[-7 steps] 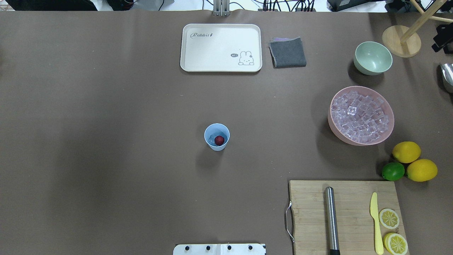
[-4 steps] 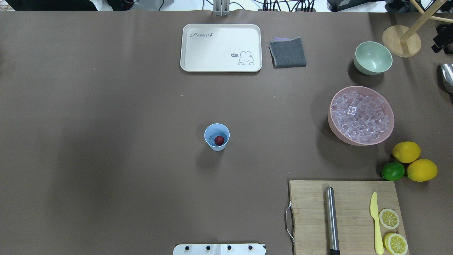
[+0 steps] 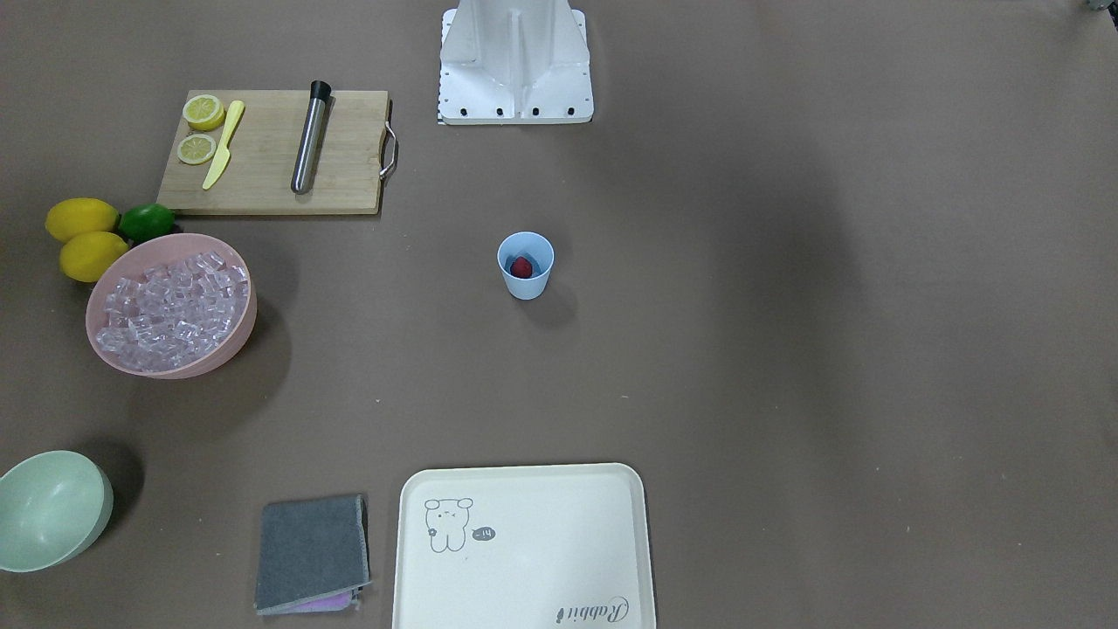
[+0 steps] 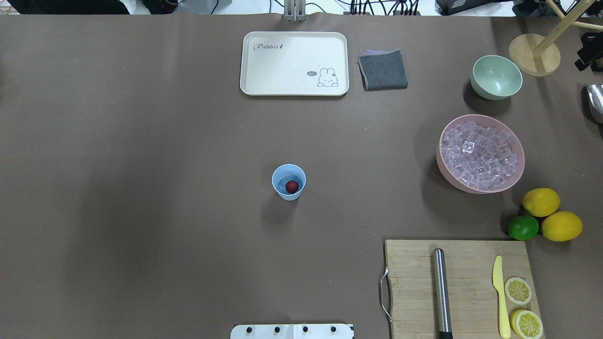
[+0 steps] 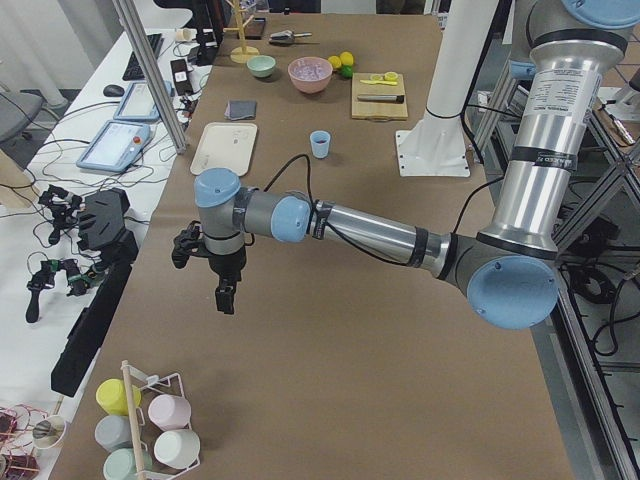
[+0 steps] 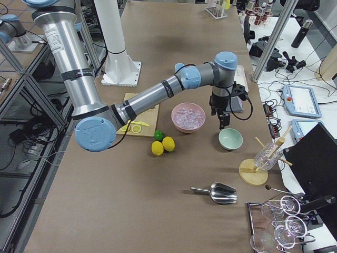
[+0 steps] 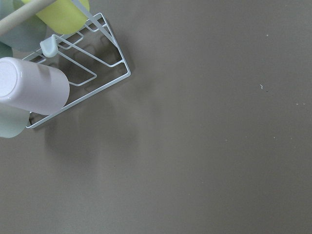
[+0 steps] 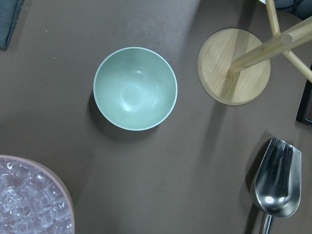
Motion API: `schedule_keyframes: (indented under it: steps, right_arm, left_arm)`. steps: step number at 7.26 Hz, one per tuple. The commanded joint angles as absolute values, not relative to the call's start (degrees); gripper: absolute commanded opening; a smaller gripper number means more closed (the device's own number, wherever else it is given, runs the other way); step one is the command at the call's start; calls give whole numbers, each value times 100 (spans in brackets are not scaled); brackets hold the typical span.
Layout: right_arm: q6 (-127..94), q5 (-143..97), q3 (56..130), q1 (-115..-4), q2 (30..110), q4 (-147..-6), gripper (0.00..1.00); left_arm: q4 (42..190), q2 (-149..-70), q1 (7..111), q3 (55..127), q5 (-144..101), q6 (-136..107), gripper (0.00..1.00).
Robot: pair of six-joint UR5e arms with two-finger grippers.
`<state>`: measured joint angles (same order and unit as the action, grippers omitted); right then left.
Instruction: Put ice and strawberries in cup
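Observation:
The light-blue cup [image 4: 289,193] stands upright at the table's middle and also shows in the front view [image 3: 525,284]. A red strawberry [image 4: 292,187] lies inside it next to a clear ice cube [image 4: 281,183]. Many more ice cubes [image 4: 480,155] fill the pink bowl [image 4: 440,165] at the right. My left gripper [image 5: 225,295] hangs far from the cup, over bare table near a mug rack. My right gripper [image 6: 223,121] hangs over the pale green bowl [image 8: 135,87]. Both show only in side views, and they are open.
A cream tray [image 4: 294,63] and a grey cloth [image 4: 382,69] lie at the far edge. A cutting board [image 4: 410,282] holds a steel rod, a yellow knife and lemon slices. Two lemons and a lime [image 4: 523,227] sit beside it. A metal scoop [image 8: 278,180] and a wooden stand [image 8: 234,66] are at the right end.

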<state>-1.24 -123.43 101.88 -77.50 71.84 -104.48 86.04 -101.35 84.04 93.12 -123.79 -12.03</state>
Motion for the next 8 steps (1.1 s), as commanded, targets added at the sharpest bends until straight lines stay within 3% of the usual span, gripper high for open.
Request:
schedule_keyframes:
  steps: [1,6,8]
  right_arm:
    - [-193,-12357,10195,-7717,7181,-10433,100]
    - [-176,-12296,9994,-7673,7154,-10406,100]
    - [-176,-12252,9443,-7638,7119,-10049,100]
  left_arm:
    - [8604,-10195,8394,9255,-12375,-1204,97]
    - [8728,-10379,8033,9098,-12375,-1213,97]
    - [8736,-10520,8033,9000,-12375,-1213,97]
